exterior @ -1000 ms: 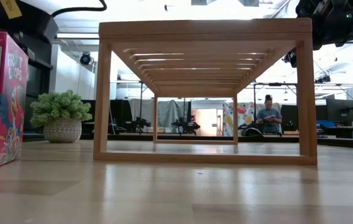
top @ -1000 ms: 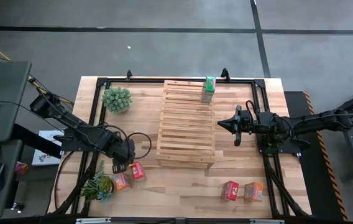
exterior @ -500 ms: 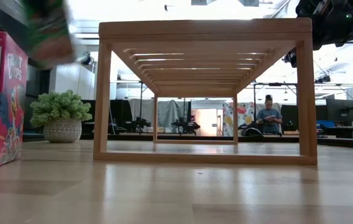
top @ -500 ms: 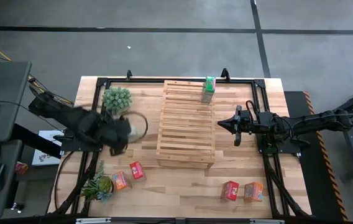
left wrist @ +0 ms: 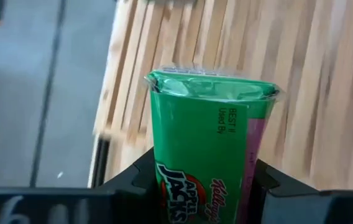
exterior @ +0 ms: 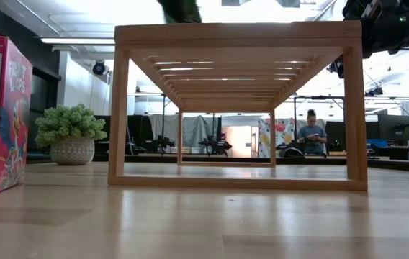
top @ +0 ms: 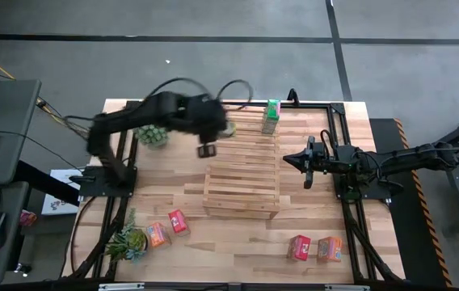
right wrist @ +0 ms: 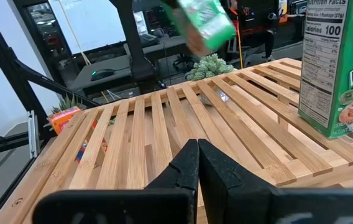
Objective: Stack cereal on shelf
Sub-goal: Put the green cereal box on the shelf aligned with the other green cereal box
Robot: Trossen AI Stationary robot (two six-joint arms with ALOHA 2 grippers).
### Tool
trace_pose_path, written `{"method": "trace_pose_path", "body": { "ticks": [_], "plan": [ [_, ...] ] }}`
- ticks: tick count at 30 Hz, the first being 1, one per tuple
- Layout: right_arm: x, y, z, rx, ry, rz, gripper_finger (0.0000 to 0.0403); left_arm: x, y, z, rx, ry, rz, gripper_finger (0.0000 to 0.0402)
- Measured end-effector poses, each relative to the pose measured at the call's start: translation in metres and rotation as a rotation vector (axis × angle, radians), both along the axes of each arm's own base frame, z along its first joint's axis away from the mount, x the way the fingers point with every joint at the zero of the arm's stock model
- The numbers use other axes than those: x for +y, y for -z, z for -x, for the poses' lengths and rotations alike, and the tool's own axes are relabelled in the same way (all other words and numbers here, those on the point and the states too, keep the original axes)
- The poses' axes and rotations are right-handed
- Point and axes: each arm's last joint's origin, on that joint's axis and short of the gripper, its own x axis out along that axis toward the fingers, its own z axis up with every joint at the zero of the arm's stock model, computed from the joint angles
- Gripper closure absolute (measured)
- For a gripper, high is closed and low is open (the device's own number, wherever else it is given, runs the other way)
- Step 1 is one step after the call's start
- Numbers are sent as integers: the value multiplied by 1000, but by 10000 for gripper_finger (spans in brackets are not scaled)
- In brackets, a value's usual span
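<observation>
Left gripper (left wrist: pixel 204 186) clamps glossy green cardboard cereal box (left wrist: pixel 210 143) above slatted pale wood shelf (top: pixel 242 174), second green box (top: pixel 271 115) upright on shelf's far corner, right gripper (right wrist: pixel 198 163) pinched empty beside shelf

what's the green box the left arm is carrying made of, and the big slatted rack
The small green cereal box between the left gripper's fingers looks like thin printed cardboard with a slight sheen: printed logo and text, a crimped top edge. The large pale slatted rack looks like unpainted light wood: visible grain, matte surface, separate parallel slats.
</observation>
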Motion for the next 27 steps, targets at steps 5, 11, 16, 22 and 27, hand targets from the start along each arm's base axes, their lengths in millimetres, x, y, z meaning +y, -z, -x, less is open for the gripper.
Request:
{"method": "trace_pose_path", "body": {
  "ticks": [5,11,16,22,27],
  "plan": [
    [0,1,0,5,-4,-4,402,27,16,-44,15,72,17,284],
    [0,3,0,26,-4,-7,402,41,35,-66,23,150,15,284],
    [0,3,0,32,-4,-24,402,43,36,-67,22,166,20,282],
    [0,3,0,31,-5,-24,402,44,36,-68,18,168,19,265],
    [0,3,0,31,-5,-24,402,44,36,-68,19,189,8,244]
  ]
}}
